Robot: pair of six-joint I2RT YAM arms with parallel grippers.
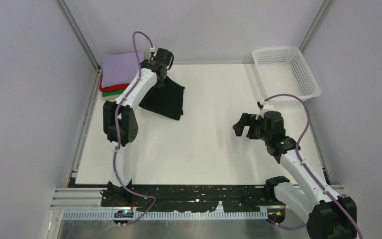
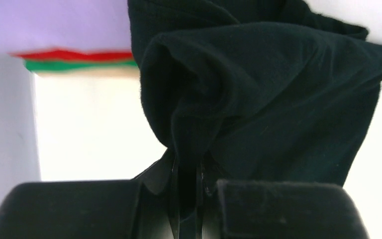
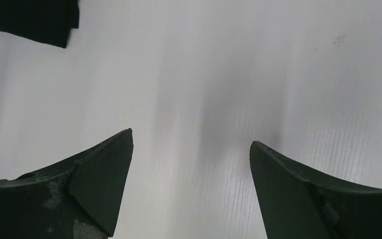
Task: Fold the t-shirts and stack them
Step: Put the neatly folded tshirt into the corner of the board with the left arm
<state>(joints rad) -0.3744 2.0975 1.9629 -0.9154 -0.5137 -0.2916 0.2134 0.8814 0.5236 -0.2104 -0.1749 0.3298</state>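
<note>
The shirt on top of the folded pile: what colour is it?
The top shirt is lavender, clearest from the top external view.

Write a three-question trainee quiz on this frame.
1. True or false: the right gripper is shut on cloth.
2. Which colour tops the stack? A red, B lavender, C green.
3. Fill in: the left gripper is shut on the ____ shirt.

Key: 1 false, it is open over bare table; 2 B; 3 black.
</note>
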